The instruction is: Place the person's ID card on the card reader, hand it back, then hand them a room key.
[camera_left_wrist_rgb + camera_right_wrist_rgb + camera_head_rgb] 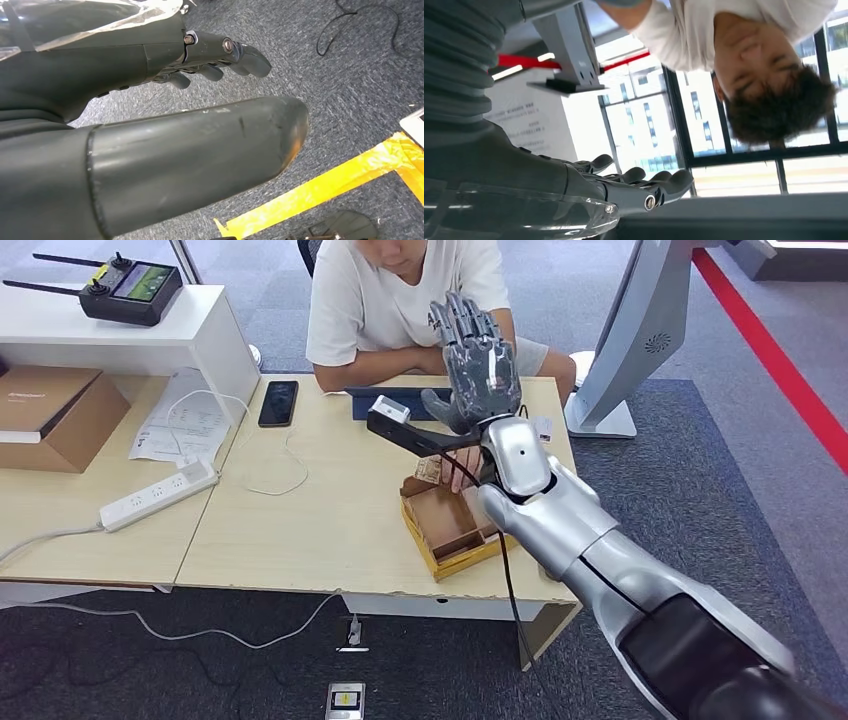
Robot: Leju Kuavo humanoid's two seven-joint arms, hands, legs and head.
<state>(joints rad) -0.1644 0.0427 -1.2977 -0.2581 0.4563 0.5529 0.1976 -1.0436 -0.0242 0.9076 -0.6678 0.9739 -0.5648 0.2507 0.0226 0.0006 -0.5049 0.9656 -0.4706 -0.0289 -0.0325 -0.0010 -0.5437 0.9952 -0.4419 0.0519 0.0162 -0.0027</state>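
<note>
The right hand (pixel 478 365) is raised above the far right part of the desk (pixel 330 510), fingers spread and straight, holding nothing, palm toward the seated person (pixel 400 300). The left hand (pixel 220 55) hangs over carpet, fingers loosely extended, empty. Under the right wrist, a wooden box (pixel 452 528) sits near the desk's front right edge; the person's hand (pixel 462 468) reaches toward its far edge, holding a patterned card. I cannot tell where the ID card is.
</note>
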